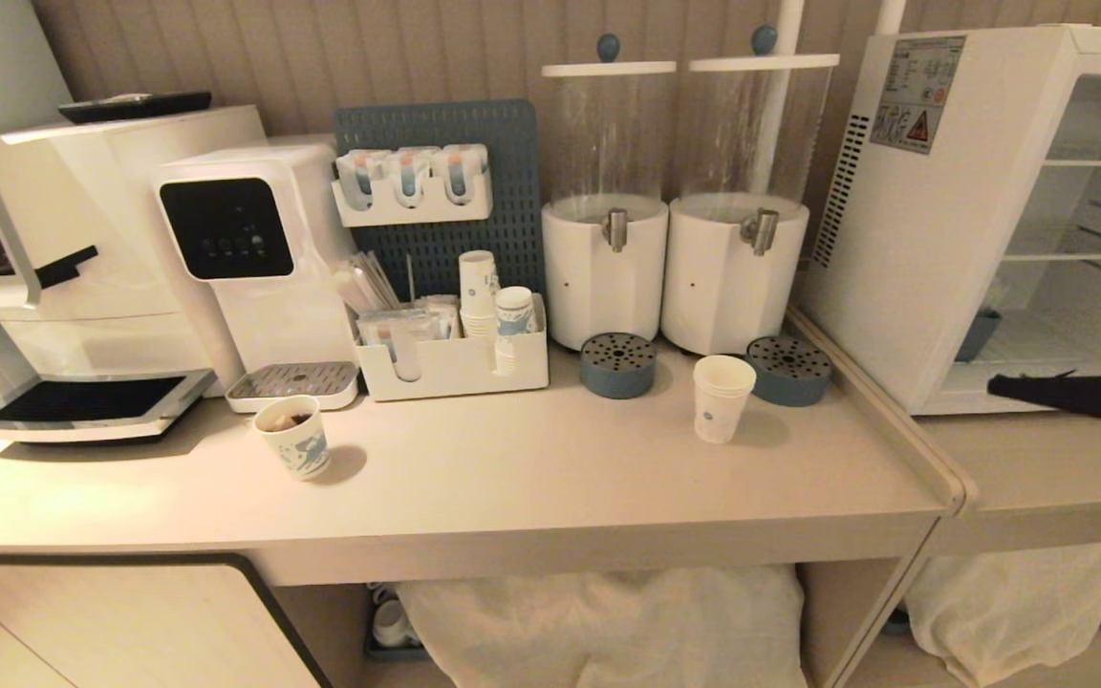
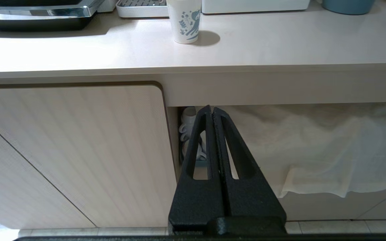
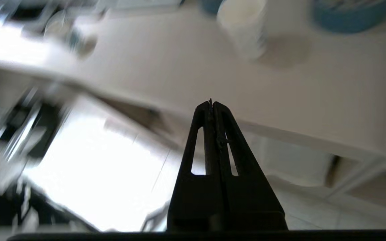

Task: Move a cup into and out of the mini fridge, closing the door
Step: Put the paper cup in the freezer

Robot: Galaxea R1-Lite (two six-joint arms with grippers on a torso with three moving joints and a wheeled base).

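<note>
The cup [image 1: 723, 397], tall white paper with a faint blue print, stands upright on the counter in front of the right drink dispenser; it appears blurred in the right wrist view [image 3: 245, 26]. At the right stands the mini fridge [image 1: 933, 210], its wire shelves showing through the front. The door is out of view. My right gripper [image 1: 992, 386] comes in from the right edge, low before the fridge, pointing left toward the cup, shut and empty [image 3: 210, 103]. My left gripper [image 2: 212, 108] hangs shut and empty below the counter edge, before the cabinet.
A shorter cup with a bold blue drawing [image 1: 294, 438] stands front left. Behind are a water machine [image 1: 245, 248], an organiser with stacked cups [image 1: 479, 287], two dispensers [image 1: 605, 210] and blue drip discs [image 1: 787, 370]. A raised counter edge [image 1: 895, 420] separates cup and fridge.
</note>
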